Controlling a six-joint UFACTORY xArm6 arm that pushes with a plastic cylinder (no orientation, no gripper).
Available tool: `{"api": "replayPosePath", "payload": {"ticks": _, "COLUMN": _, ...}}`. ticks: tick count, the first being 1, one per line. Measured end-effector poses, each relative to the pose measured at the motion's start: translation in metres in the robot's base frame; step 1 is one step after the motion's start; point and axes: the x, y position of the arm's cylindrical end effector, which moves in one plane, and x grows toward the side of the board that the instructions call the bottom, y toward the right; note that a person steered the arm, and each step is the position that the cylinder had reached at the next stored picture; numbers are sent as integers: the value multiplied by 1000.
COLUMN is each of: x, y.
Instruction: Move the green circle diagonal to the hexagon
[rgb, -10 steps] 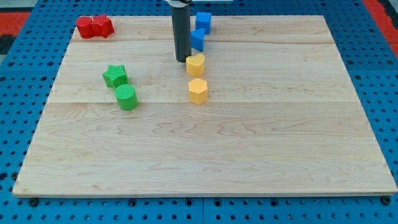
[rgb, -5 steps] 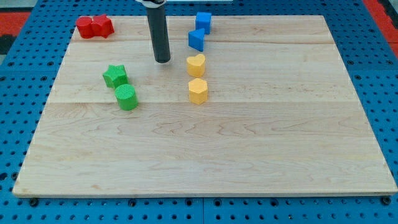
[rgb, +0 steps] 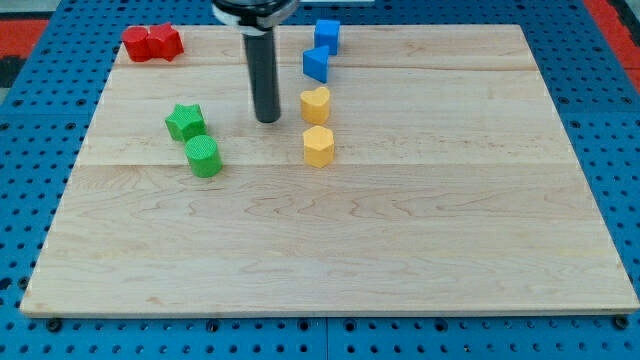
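Note:
The green circle (rgb: 204, 156) sits left of centre on the wooden board (rgb: 330, 240), just below the green star (rgb: 185, 122). The yellow hexagon (rgb: 318, 146) lies right of it, under a yellow heart (rgb: 315, 103). My tip (rgb: 267, 119) rests on the board between the green star and the yellow heart, above and to the right of the green circle and apart from every block.
Two red blocks (rgb: 152, 43) sit at the board's top left corner. A blue cube (rgb: 327, 35) and a blue triangle (rgb: 317, 64) stand near the top edge, above the yellow heart. Blue pegboard surrounds the board.
My tip swung left from beside the yellow heart, then came down the view and a little right. No block moved.

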Motion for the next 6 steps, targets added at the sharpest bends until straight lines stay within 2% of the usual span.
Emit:
{"api": "replayPosePath", "payload": {"ticks": 1, "x": 10, "y": -49}}
{"api": "replayPosePath", "payload": {"ticks": 2, "x": 46, "y": -64}}
{"api": "replayPosePath", "payload": {"ticks": 3, "x": 70, "y": -70}}
{"api": "replayPosePath", "payload": {"ticks": 4, "x": 108, "y": -32}}
{"api": "replayPosePath", "payload": {"ticks": 5, "x": 84, "y": -30}}
{"api": "replayPosePath", "payload": {"ticks": 6, "x": 20, "y": -45}}
